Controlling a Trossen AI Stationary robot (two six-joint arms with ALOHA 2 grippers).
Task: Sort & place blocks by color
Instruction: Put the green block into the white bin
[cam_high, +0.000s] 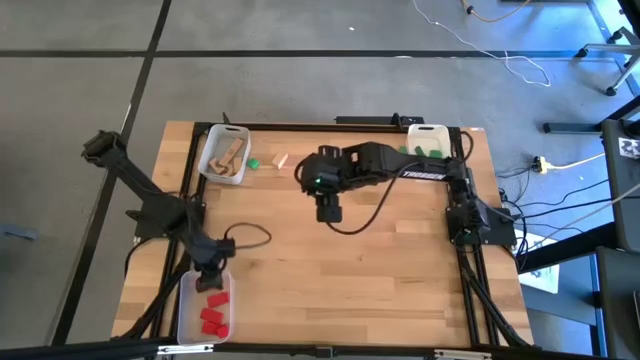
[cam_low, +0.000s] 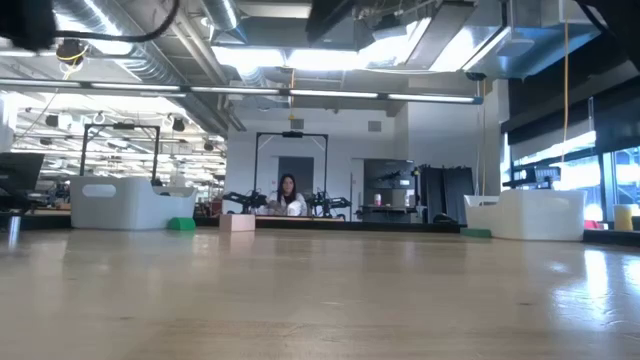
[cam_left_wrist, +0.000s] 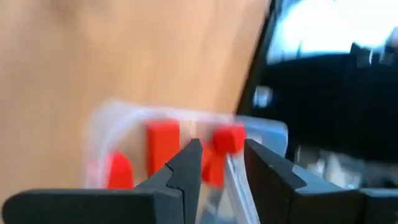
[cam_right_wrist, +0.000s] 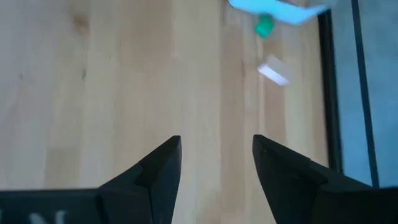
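The left claw (cam_high: 212, 283) is hanging over the bin (cam_high: 184, 315) at the lower left of the high view, where red blocks (cam_high: 213, 318) are lying. In the left wrist view its fingers are spread a little, and a red block (cam_left_wrist: 228, 138) is showing right at the gap between the tips; I cannot tell if they are touching it or if it is already in the bin. This looks like the drop-off step for red.

The right claw (cam_high: 329, 211) is waiting in the upper middle, half open and holding nothing. A green block (cam_high: 254, 163) and a pale wood block (cam_high: 281, 160) are sitting loose on the counter (cam_high: 380, 290) at the upper left, beside the bin of wood blocks (cam_high: 228, 157). Those two probably come next, and each needs a careful reach down.

The low view is showing only the right claw, at its top edge.
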